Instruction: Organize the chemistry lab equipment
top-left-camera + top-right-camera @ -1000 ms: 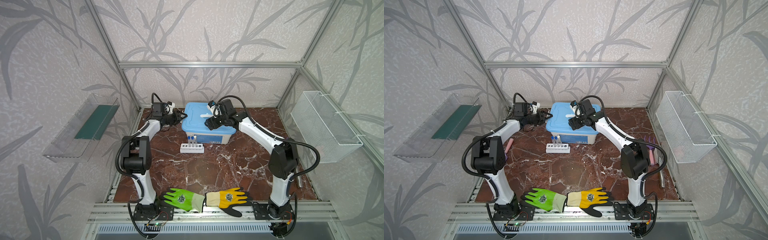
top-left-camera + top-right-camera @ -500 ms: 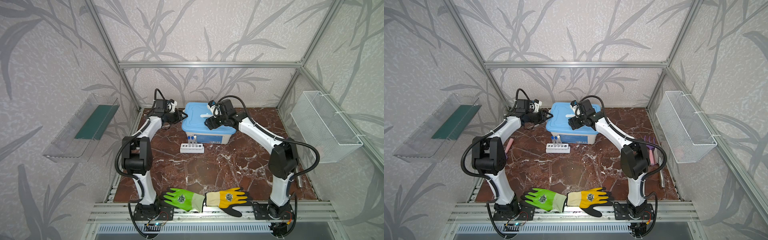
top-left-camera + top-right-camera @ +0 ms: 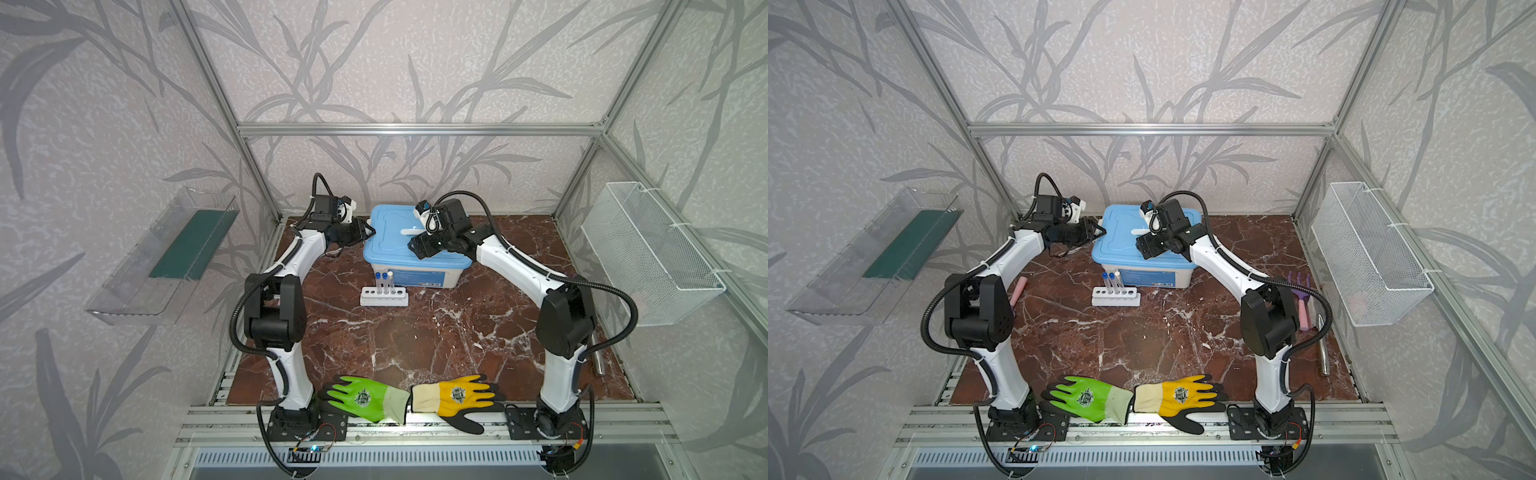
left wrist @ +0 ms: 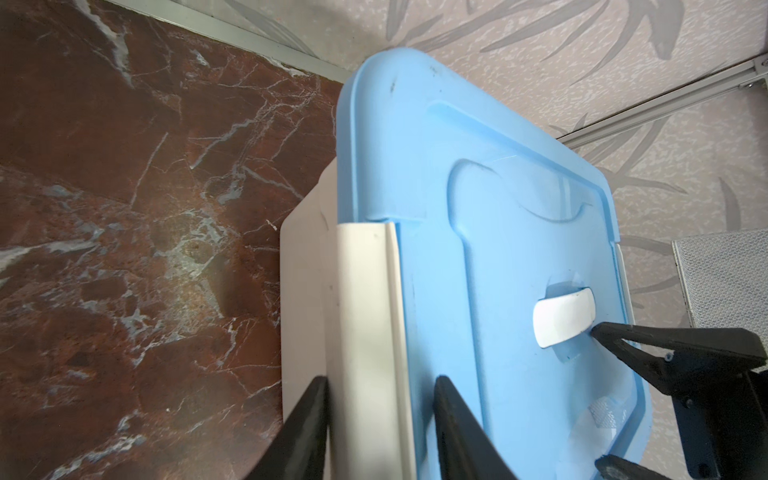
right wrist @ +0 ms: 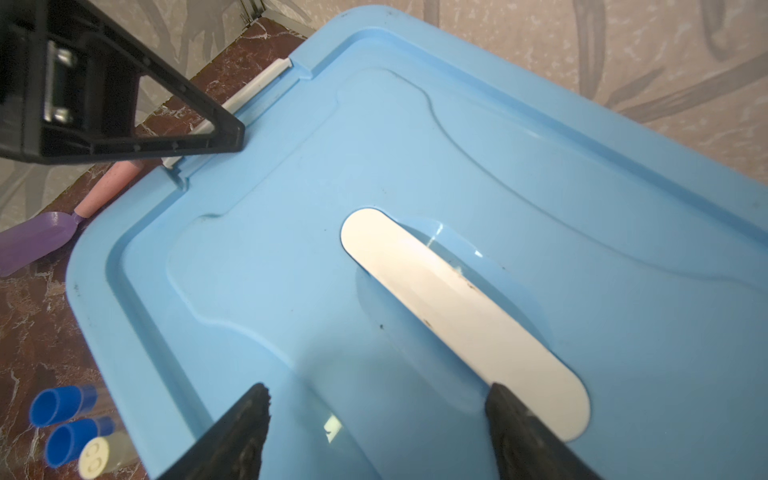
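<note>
I have both arms at the blue-lidded box [image 3: 415,245] at the back of the worktop [image 3: 415,340]. My left pincer [image 4: 380,415] stands open astride the white side latch [image 4: 365,316]; my right pincer [image 5: 374,419] hangs open over the lid's white handle [image 5: 457,320], gripping nothing. The lid is on. The tube rack [image 3: 384,296] stands just before the box. Whether I am unlatching or fastening, I cannot tell.

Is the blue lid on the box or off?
On. The blue lid sits flat over the white box, and the left gripper straddles its white side latch.
</note>
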Controlling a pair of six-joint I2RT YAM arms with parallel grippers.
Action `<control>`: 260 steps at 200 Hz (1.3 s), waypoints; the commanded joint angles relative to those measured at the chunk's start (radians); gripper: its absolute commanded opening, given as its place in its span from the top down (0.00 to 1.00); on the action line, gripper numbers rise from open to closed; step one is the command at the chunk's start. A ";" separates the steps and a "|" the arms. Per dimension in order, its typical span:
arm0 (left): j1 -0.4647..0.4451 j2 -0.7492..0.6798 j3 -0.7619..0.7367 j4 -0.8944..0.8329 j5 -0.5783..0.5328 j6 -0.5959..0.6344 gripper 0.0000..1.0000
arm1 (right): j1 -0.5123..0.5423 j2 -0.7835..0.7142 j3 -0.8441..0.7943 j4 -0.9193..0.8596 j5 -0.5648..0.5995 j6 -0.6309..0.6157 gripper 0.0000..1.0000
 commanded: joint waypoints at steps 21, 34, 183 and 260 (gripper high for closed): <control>-0.059 -0.011 0.050 -0.169 -0.072 0.090 0.59 | 0.003 0.036 -0.028 -0.055 0.011 0.018 0.19; -0.060 -0.012 0.051 -0.172 -0.077 0.090 0.59 | 0.003 0.034 -0.035 -0.048 0.010 0.023 0.19; -0.092 -0.022 0.123 -0.209 -0.142 0.129 0.56 | 0.003 0.041 -0.032 -0.045 0.002 0.028 0.20; -0.093 -0.077 0.103 -0.140 -0.172 0.125 0.52 | -0.010 0.047 -0.016 -0.024 -0.041 0.062 0.20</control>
